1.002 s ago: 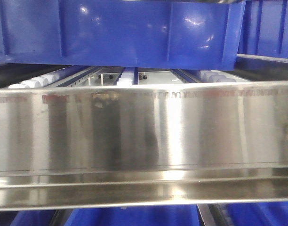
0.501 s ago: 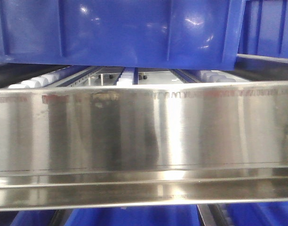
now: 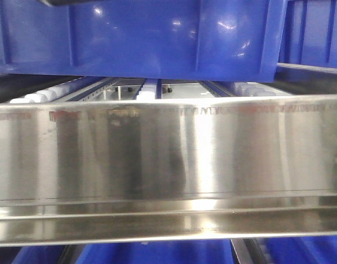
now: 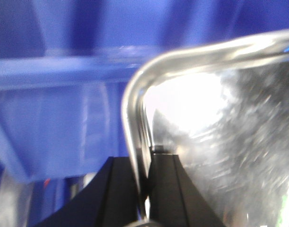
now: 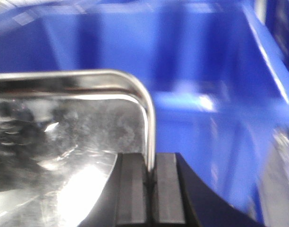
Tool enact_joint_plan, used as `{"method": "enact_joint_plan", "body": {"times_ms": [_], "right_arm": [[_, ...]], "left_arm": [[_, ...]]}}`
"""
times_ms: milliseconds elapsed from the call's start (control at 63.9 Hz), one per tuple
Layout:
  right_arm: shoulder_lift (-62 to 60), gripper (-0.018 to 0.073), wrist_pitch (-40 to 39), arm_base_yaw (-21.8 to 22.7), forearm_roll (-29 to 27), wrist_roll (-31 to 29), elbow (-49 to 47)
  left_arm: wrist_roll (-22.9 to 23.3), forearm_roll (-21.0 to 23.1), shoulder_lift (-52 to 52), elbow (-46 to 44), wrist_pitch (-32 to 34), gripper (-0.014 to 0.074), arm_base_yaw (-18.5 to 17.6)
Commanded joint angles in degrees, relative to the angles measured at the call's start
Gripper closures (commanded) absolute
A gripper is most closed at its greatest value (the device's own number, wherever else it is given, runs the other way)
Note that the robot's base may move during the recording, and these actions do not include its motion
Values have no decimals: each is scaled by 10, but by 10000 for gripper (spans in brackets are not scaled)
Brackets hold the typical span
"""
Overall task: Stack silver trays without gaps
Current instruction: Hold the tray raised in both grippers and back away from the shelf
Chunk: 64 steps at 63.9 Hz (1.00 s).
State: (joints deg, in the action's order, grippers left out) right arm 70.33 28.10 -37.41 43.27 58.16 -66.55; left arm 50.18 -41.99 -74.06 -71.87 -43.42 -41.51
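**Tray rim pinched at both wrist cams, blue bin behind**

L wrist view: nearest the lens, the left gripper is seen closed, its black fingers clamped on the rolled rim of a silver tray. From the fingers the rim is carried up, bent round a rounded corner, then run off to the right. The shiny inner face is turned toward the cam. Only this corner is shown, so the long axis can't be told. Blue bin walls are seen beyond, blurred.

R wrist view: the right gripper is likewise closed, fingers gripping a tray rim just below a rounded corner. The rim is run leftward from that corner, and the tray's scuffed, reflective inside is spread to the left. The blue bin is seen behind. Whether both cams show one tray can't be told.

Front view: a brushed-steel shelf rail is stretched across the frame, closest. A faint reddish row of marks is printed along its top edge, too smeared to be read. White rollers are seen behind it, and the blue bin above.
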Motion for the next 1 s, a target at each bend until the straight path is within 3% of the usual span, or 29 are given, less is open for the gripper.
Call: {"method": "enact_joint_plan", "body": {"times_ms": [0,204,595,987], "right_arm": [[-4,626,-127,-11,8,-4,-8],[-4,626,-84,-11,51,-6,-8],[-4,626,-71,-11,51,-6,-8],[-4,626,-80,-11,51,-6,-8]], "left_arm": [[-14,-2,-2,-5,74,613,-11],[-15,-11,-2,-5,78,613,-11],[-19,-41,34,-5,79,613,-11],[-19,-41,51,-5,79,613,-11]]}}
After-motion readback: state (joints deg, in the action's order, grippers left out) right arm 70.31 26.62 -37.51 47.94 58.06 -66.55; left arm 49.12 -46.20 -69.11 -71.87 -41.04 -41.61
